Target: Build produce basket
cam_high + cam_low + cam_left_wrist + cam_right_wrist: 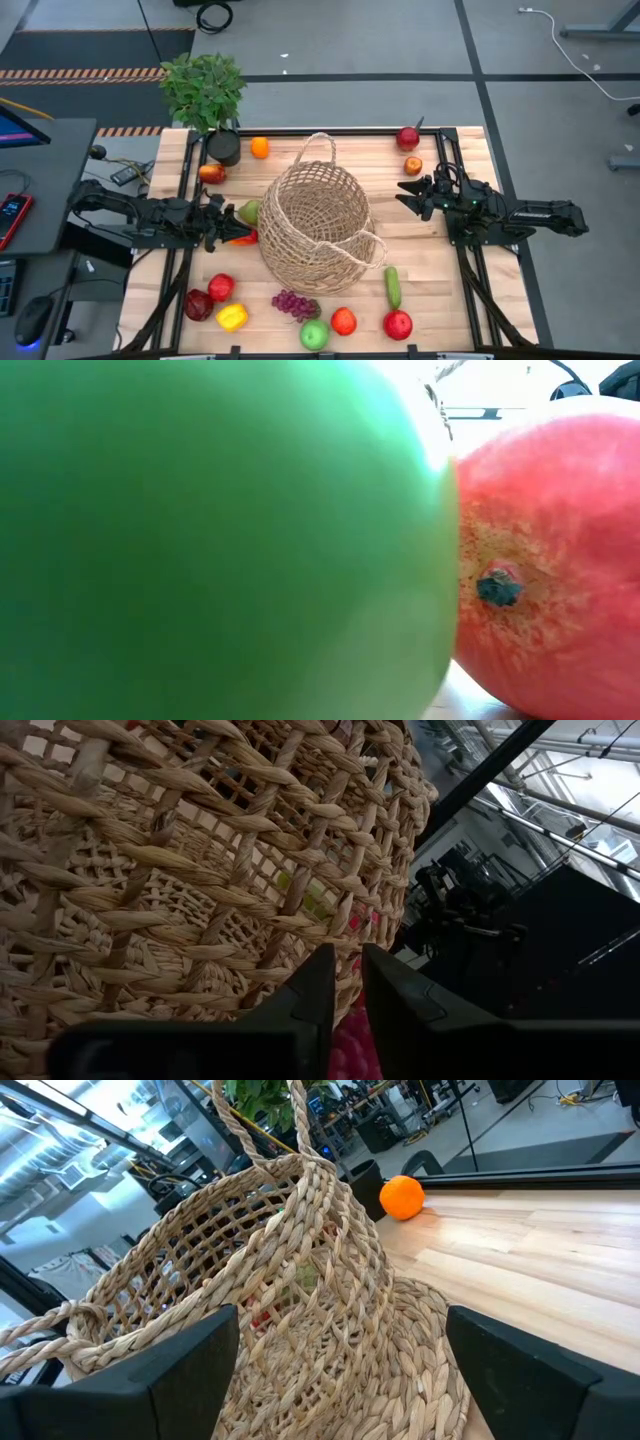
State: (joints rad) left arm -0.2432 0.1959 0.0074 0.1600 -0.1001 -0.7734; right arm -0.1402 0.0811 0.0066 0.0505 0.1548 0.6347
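Note:
The tan wicker basket (315,225) sits on the middle of the table, one handle at its far side and one at its near right. Produce lies around it: an orange (259,147), red apples (407,138), a cucumber (393,286), grapes (295,304), a yellow pepper (231,317) and a green apple (314,334). My left gripper (231,228) is slightly open, level, just left of the basket, between a pear (250,211) and a red pepper (243,238). My right gripper (408,192) stands open at the basket's right, facing its wall (330,1280).
A potted plant (205,95) stands at the far left corner. A black frame (186,250) runs along the table's sides. In the low view, a green apple (200,540) and a red apple (550,560) right at the lens hide the rest of the table.

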